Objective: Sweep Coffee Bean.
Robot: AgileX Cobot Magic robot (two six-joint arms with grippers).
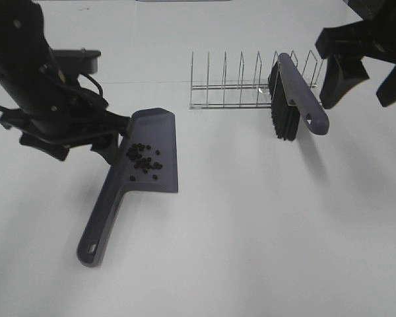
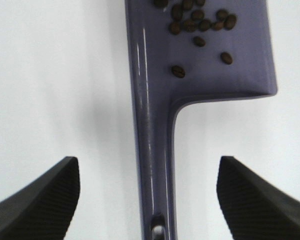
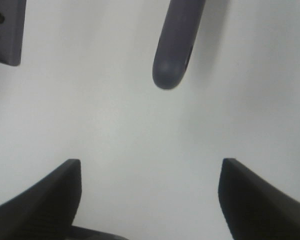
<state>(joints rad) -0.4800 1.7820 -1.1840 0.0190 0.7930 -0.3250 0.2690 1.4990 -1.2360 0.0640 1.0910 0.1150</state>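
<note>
Left gripper (image 2: 147,200) is spread wide, both fingers (image 2: 37,200) clear of the purple dustpan (image 1: 155,148), whose handle runs between them untouched in the left wrist view. Right gripper (image 3: 150,200) is likewise wide open, holding nothing, its fingers (image 3: 260,200) over bare white table (image 1: 264,231).

Counts: one dustpan, one brush (image 1: 294,99), one wire rack (image 1: 241,82), two grippers.

Coffee bean (image 1: 144,160) cluster sits on the dustpan blade, toward the handle side. About twenty in the exterior view, tightly packed so exact count is unclear. Left wrist view shows roughly a dozen beans (image 2: 197,22): most bunched together at the frame edge, three lying loose and apart nearer the handle. No stray beans visible on the table around the dustpan.

Dustpan lies flat on the table, left of center, handle (image 2: 155,165) pointing toward the camera, one hang hole at the handle end.

Brush leans in the wire rack at its right end, black bristles hanging down on the front side, purple handle angled toward the right with one hole near its tip. Rack has about nine upright wire dividers. Brush handle tip (image 3: 170,70) shows in the right wrist view, well apart from the right gripper. Dustpan corner (image 3: 5,30) also shows there.
</note>
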